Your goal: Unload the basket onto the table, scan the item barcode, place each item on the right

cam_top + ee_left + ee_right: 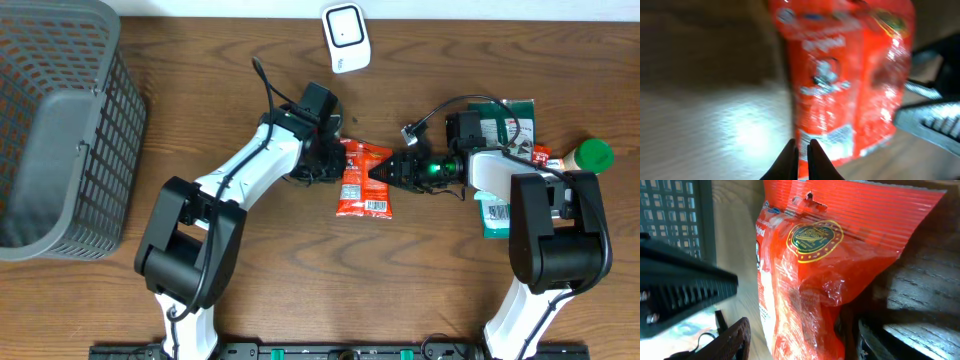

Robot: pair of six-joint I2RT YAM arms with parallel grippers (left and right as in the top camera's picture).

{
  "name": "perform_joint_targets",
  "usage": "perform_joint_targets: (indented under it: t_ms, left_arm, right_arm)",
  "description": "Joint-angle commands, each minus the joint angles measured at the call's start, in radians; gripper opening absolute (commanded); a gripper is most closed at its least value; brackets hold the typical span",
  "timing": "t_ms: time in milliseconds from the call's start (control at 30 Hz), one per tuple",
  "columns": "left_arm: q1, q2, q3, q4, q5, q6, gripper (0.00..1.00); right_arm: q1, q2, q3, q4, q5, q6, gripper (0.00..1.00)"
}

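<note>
You've got the wooden table (pixel 80 300) under everything, with the big grey basket (pixel 60 130) at its far-left edge. Your left arm (pixel 240 170) rises from the near edge and slants up and to the right, its wrist bent over toward the middle. Your right arm (pixel 555 230) stands up from the near right, then folds and stretches flat to the left, so the two wrists face each other across the centre.

Between them lies the red packet (pixel 363 185), flat on the wood at mid-table, well below the white scanner (pixel 345 37) that sits at the far edge. Its white label panel (pixel 835 137) is at the end nearest you; the print there is too blurred to read.

Your left gripper (pixel 801 159) has its fingers drawn together above the packet's edge, with nothing between the tips. Your right gripper (pixel 384 172) comes at the packet from the opposite side, its jaws standing apart with the packet's end between them; whether either pad touches the film, you can't tell from here.

Off to the right, under and beside your right arm, sit a green pouch (pixel 508 120), a teal pack (pixel 494 212) and a green-capped bottle (pixel 588 156).
</note>
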Motion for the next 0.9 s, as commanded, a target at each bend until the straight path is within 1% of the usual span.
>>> perform_joint_targets:
  t_ms: [0, 167, 300, 400, 567, 800, 867]
  left_arm:
    - [-0.002, 0.03, 0.014, 0.0, 0.075, -0.002, 0.1]
    - [-0.008, 0.103, 0.011, 0.009, 0.074, -0.002, 0.1]
    - [-0.008, 0.15, 0.01, 0.023, 0.074, -0.001, 0.1]
    - [-0.008, 0.164, 0.01, 0.026, 0.07, 0.002, 0.1]
    - [-0.008, 0.166, 0.01, 0.031, 0.069, 0.003, 0.1]
    - [-0.008, 0.166, 0.01, 0.031, 0.069, 0.003, 0.11]
    - [-0.008, 0.166, 0.01, 0.031, 0.069, 0.003, 0.1]
  right_arm:
    - [-0.008, 0.024, -0.014, -0.008, 0.116, 0.008, 0.62]
    - [-0.008, 0.024, -0.014, -0.009, 0.119, 0.008, 0.62]
    - [-0.006, 0.024, -0.015, -0.03, 0.173, 0.023, 0.62]
    - [-0.005, 0.024, -0.018, -0.041, 0.193, 0.06, 0.61]
    - [0.013, 0.024, -0.021, -0.029, 0.193, 0.065, 0.61]
    - [0.068, 0.024, -0.022, 0.023, 0.193, 0.068, 0.57]
    - [0.081, 0.024, -0.022, 0.035, 0.193, 0.068, 0.53]
